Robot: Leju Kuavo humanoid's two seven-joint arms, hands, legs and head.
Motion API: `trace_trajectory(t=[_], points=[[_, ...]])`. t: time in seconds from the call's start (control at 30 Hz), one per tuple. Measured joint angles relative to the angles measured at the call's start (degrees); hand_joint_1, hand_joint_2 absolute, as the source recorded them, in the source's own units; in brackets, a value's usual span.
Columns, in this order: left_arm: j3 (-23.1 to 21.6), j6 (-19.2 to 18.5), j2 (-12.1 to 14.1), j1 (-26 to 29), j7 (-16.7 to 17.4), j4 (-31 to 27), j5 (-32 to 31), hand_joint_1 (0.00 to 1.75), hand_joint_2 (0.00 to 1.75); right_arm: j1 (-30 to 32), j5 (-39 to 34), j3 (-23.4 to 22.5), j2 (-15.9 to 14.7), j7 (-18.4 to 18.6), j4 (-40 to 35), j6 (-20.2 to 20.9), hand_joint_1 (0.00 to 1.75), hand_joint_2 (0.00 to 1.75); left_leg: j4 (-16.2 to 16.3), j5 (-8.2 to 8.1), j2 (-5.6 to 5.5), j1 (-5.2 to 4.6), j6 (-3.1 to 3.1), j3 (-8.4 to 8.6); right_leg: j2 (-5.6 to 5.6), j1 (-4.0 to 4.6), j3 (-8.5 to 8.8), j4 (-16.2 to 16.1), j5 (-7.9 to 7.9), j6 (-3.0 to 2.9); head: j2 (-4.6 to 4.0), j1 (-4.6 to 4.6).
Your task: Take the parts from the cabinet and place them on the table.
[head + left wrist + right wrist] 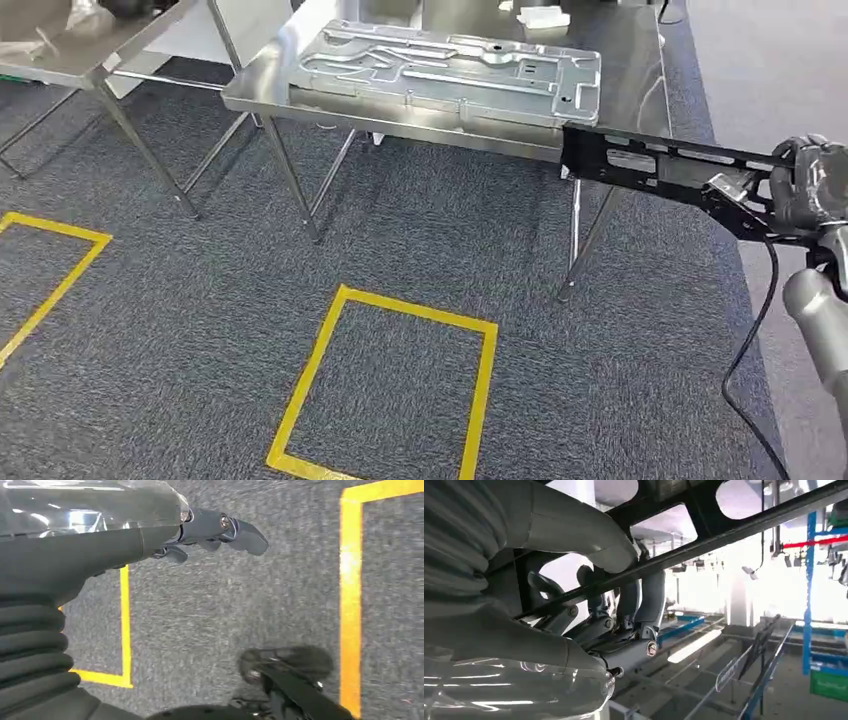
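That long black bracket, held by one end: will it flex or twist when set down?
Probably stiff: the black bracket juts out level from the right robot hand without visible sag. Cutouts suggest it's fairly light. Held at one end, it may lever and swing; its far tip already sits near the table edge.

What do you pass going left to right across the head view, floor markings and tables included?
Partial yellow floor outline → left steel table → yellow floor rectangle → silver panel on the centre table → black bracket → right hand.
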Motion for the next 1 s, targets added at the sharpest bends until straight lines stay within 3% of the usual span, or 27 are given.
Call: trace_trajectory(t=[0.03,0.07,0.1,0.13,0.17,0.2,0.23,0.3,0.37,0.4,0.43,0.5,0.53,0.57,0.6,0.67,0.7,0.87,1.0], points=[[0.02,0.24,0.24,0.12,0.28,0.0,0.0,0.0,1.75,0.65,0.0,0.0,-0.09,0.13,-0.17,-0.02,1.75,1.75,-2.83,1.66,-1.25,-0.71,1.9,1.04,-0.15,-0.48,0.41,-0.27,-0.92,-0.28,0.0,0.07],[0.02,0.28,0.09,0.15,0.44,0.04,0.0,0.0,1.75,0.28,-0.07,0.02,-0.33,0.2,-0.19,-0.17,1.75,1.75,-2.65,1.53,-1.28,-0.68,2.37,1.38,0.03,0.25,0.66,-0.15,-1.23,0.29,0.02,0.28],[0.0,0.35,0.15,0.09,0.33,0.07,-0.09,0.0,1.75,0.68,-0.11,0.04,-0.3,0.26,-0.44,-0.2,1.75,1.75,-3.39,1.11,-1.15,-1.07,2.33,1.8,0.37,-0.77,0.67,-0.45,-1.27,0.92,0.0,0.17],[0.0,0.39,0.04,-0.27,0.28,0.07,-0.11,0.0,1.75,1.19,-0.11,0.02,-0.5,0.37,-0.5,-0.15,1.75,1.75,-3.47,0.9,-1.09,-1.31,2.44,1.83,0.35,-1.09,0.84,-0.99,-1.27,1.26,0.0,0.26],[0.02,0.37,0.02,-0.37,0.28,0.07,-0.13,0.0,1.75,1.57,-0.07,-0.04,-0.83,0.35,-0.7,-0.13,1.75,1.75,-4.07,0.92,-1.08,-1.42,2.54,2.15,0.46,-1.29,1.2,-1.81,-1.3,1.43,0.0,0.24],[0.02,0.39,-0.04,-0.49,0.24,0.04,-0.11,0.0,1.75,1.87,0.02,-0.04,-1.2,0.13,-1.4,0.2,1.75,1.75,-7.22,0.71,-0.87,-0.6,2.57,4.25,0.45,-0.87,2.28,-3.05,-1.65,1.47,0.02,0.26],[0.04,0.39,0.0,-0.44,0.15,0.04,-0.13,0.0,1.75,1.66,0.13,-0.09,-1.46,-0.19,-1.51,0.5,1.75,1.75,-8.34,0.76,-0.76,-0.53,2.23,5.28,-0.4,-0.97,2.18,-2.03,-2.14,1.63,0.0,0.28],[0.07,0.39,-0.07,-0.76,0.04,0.04,-0.13,0.0,1.75,0.2,0.31,-0.04,-1.55,-0.48,-1.31,1.84,1.75,1.75,-9.51,0.53,-0.54,-0.1,2.01,6.41,-1.0,-1.36,-2.71,5.74,-4.65,2.54,0.0,0.26],[0.07,0.35,-0.29,-0.98,-0.04,0.07,-0.15,0.0,1.75,-0.35,1.23,0.07,-1.51,-0.37,-0.87,3.24,1.75,1.75,-9.34,-0.51,-0.47,0.47,1.12,7.12,-1.12,-2.15,-8.49,13.39,-6.12,3.69,0.0,0.24],[0.07,0.35,-0.44,-0.96,-0.15,0.07,-0.2,0.0,1.75,-0.75,2.32,0.31,-1.42,0.02,-0.41,4.2,1.75,1.75,-9.01,-1.16,-0.47,0.86,0.57,7.54,-1.22,-2.61,-10.03,13.96,-4.61,4.3,0.0,0.26],[0.07,0.37,-0.48,-0.98,-0.26,0.07,-0.39,0.0,1.75,-1.65,3.63,0.77,-1.24,0.7,0.31,5.21,1.75,1.75,-8.5,-1.82,-0.47,1.22,-0.02,7.83,-1.37,-3.01,-10.16,11.89,-1.75,4.82,0.0,0.26],[0.07,0.37,-0.61,-0.97,-0.44,0.07,-0.85,0.0,1.75,-4.4,6.17,1.9,-0.96,2.06,1.71,7.17,1.75,1.75,-6.67,-3.31,-0.46,2.01,-1.16,7.83,-2.0,-3.93,-7.92,2.64,5.76,5.97,0.0,0.26],[0.09,0.37,-0.59,-0.94,-0.48,0.07,-0.87,0.0,1.75,-5.77,7.39,2.52,-0.76,2.78,2.61,8.22,1.75,1.75,-5.69,-4.06,-0.46,1.97,-1.85,7.44,-2.32,-4.06,-7.31,0.75,5.75,6.65,0.0,0.24],[0.11,0.41,-0.42,-1.24,-0.55,0.07,-0.87,0.0,1.75,-8.33,8.7,3.37,-0.28,3.61,4.03,9.49,1.75,1.75,-4.47,-4.51,-0.42,1.59,-2.37,6.75,-2.08,-3.44,-7.58,0.32,5.26,5.81,0.02,0.35],[0.13,0.41,-0.39,-1.2,-0.59,0.07,-0.92,0.0,1.75,-9.99,9.8,4.02,0.24,4.26,4.73,10.58,1.75,1.75,-4.6,-4.58,-0.46,1.42,-2.36,6.4,-1.95,-3.71,-7.69,0.79,5.1,4.18,0.0,0.26],[0.2,0.41,-0.39,-1.08,-0.72,0.07,-0.92,0.0,1.75,-12.28,11.57,5.18,1.45,4.83,5.95,12.51,1.75,1.75,-4.69,-4.56,-0.39,1.3,-1.45,6.48,-1.81,-3.77,-7.84,0.74,5.14,3.89,0.02,0.17],[0.31,0.41,-0.39,-1.07,-0.72,0.07,-0.94,0.0,1.75,-13.75,12.11,5.82,1.95,5.03,6.67,13.53,1.75,1.75,-4.87,-4.41,-0.36,1.27,-1.3,6.57,-1.63,-3.74,-7.91,0.76,5.14,3.69,0.0,0.24],[0.88,0.5,-0.39,-1.32,-0.48,0.07,-1.36,0.0,1.75,-22.55,14.56,9.4,5.47,6.01,10.61,18.47,1.75,1.75,-5.67,-4.09,-0.3,1.28,-1.32,7.02,-1.18,-3.69,-8.25,0.78,5.14,3.05,0.0,0.15],[1.05,0.92,-0.42,-1.38,-0.04,0.07,-1.92,0.0,1.75,-28.57,16.02,12.0,7.96,6.95,13.73,21.66,1.75,1.75,-5.79,-4.04,-0.3,1.45,-1.71,7.05,-1.24,-3.38,-8.21,0.84,5.02,2.82,0.0,0.15]])
